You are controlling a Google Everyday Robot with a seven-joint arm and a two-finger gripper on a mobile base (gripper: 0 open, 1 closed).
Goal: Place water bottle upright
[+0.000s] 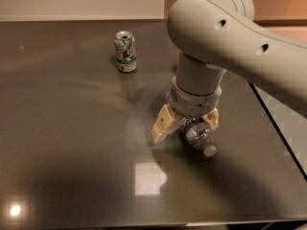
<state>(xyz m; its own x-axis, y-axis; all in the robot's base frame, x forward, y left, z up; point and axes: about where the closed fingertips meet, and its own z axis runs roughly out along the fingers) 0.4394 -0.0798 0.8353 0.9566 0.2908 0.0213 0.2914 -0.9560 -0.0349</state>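
Observation from the remote station, single camera view.

1. Gripper [186, 129]: I found it low over the dark glossy table [72, 143], right of centre, hanging from the pale grey arm [216, 28] that entered from the upper right. The wrist pointed almost straight down at the surface.

2. Fingers [163, 123]: the two cream-coloured fingers stood spread wide, one to either side of the water bottle [197, 136]. I saw a strip of bare table between the camera-left finger and the bottle's wall. The other finger sat close at the bottle's far side; I could not tell whether it touched. Nothing was clamped between them.

3. Water bottle: it lay on its side on the table, directly beneath the gripper. Its white cap [209, 151] pointed toward the camera and a little toward the table's right-hand edge. Its base was hidden under the wrist. The clear ribbed body was only partly visible between the fingers.

4. Green soda can [125, 51]: it stood upright near the back of the table, well apart from the gripper and the bottle, to the camera's left of both.

5. Surface: I noted a square patch of reflected light [149, 178] on the table in front of the gripper, and a small bright spot [14, 210] near the front left corner.
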